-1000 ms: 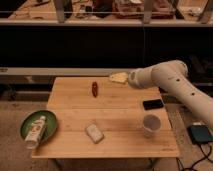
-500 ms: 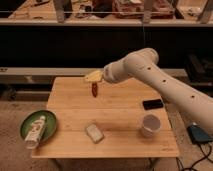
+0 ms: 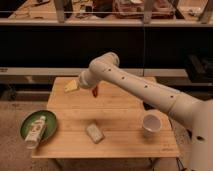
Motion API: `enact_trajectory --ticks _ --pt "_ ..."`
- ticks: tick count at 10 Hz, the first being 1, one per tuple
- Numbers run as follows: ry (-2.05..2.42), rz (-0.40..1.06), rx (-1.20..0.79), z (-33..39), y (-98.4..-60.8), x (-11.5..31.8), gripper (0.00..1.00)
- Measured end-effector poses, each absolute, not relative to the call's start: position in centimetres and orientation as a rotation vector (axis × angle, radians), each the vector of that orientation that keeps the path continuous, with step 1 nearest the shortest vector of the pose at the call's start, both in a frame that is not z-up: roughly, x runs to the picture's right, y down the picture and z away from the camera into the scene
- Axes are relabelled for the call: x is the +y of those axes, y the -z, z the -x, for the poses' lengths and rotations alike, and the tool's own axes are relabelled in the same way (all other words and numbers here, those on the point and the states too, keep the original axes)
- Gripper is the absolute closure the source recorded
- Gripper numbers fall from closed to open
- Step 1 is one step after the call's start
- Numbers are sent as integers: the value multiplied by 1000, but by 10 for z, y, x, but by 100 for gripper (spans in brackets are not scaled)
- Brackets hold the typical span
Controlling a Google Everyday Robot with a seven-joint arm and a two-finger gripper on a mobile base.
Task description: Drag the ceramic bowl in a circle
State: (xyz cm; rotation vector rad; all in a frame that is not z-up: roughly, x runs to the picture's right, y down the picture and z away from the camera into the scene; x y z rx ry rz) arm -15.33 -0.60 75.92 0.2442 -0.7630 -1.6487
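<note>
The ceramic bowl [image 3: 46,120] is a wide, shallow green dish at the front left corner of the wooden table [image 3: 117,115], partly over the left edge. A white bottle [image 3: 35,132] lies in it. My gripper [image 3: 71,86] hangs over the table's back left part, well above and behind the bowl, at the end of the white arm [image 3: 145,90] that reaches in from the right.
A small white cup [image 3: 151,123] stands at the table's right. A pale packet [image 3: 94,132] lies at the front middle. A red-brown object [image 3: 95,90] lies at the back, partly behind the arm. Dark shelving runs behind the table.
The arm has swung left across the table's back edge, carrying the gripper from the back middle to the back left. The bowl and the other objects have not moved.
</note>
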Motion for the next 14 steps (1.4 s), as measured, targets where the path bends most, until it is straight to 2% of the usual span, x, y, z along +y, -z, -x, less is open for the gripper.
enact_trajectory --ticks 4,5,12,14 --pt "1650 -192 -805 203 -807 12 20" --pt "1663 -182 -833 213 -810 25 20" --pt "1668 -180 -837 212 -810 26 20" --pt "1704 -143 -942 230 -815 64 20"
